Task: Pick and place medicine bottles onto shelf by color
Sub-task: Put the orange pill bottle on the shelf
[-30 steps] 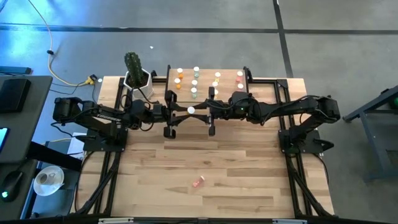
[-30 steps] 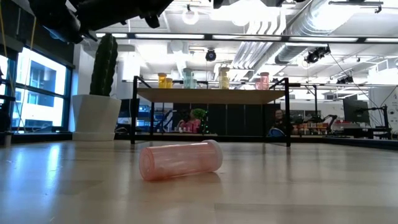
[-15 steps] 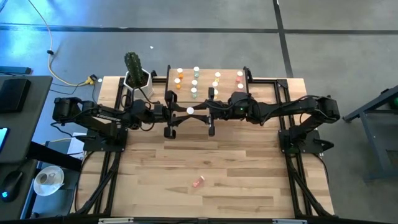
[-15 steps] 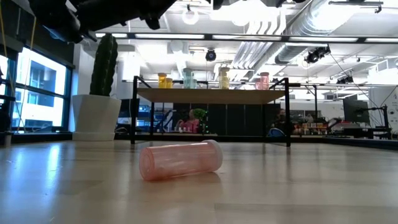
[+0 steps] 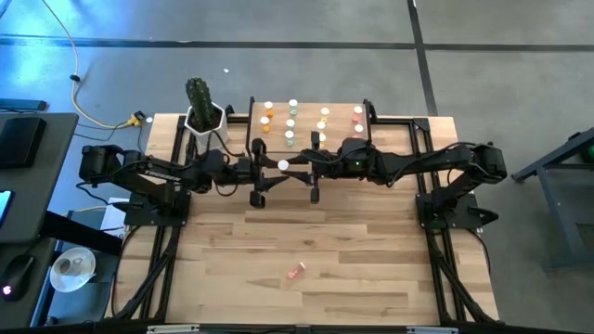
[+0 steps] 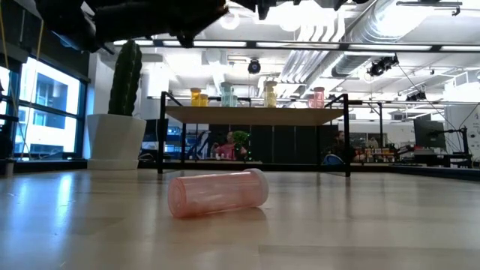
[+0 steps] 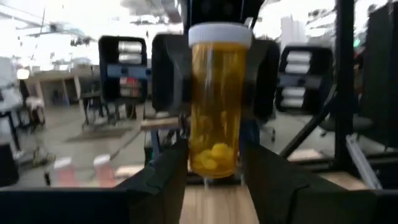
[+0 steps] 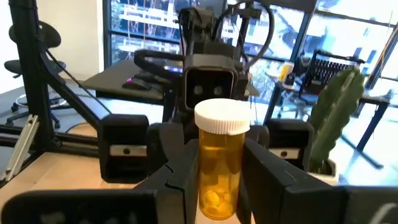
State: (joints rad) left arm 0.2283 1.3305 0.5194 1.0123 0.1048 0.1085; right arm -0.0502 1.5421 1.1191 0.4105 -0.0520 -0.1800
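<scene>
Nearest the front edge of the surface [image 5: 241, 269], a pink bottle [image 5: 295, 271] lies on its side, well apart from both arms and not yet sorted.

Farther back, the two arms meet above the middle of the surface, just in front of the shelf [image 5: 344, 115]. Between them stands an amber bottle [image 8: 221, 163] with a white cap, held upright in the air. The step in hand looks like a hand-over of this bottle from one arm to the other. The right pincer [image 8: 219, 180] is pressed against the bottle's sides and pinches it. The left pincer [image 7: 212, 167] has its fingers on either side of the bottle's lower part; whether they are gripping or have let go cannot be told.

Next, the left pincer would likely need to draw clear without tipping the bottle, so the right arm can carry it back to the matching colour group.

Farthest, the shelf already carries standing bottles: orange ones [image 5: 266, 116] toward one end, pale green [image 5: 290, 123], yellow [image 5: 324, 118] and red-pink [image 5: 357, 116] toward the other.
</scene>
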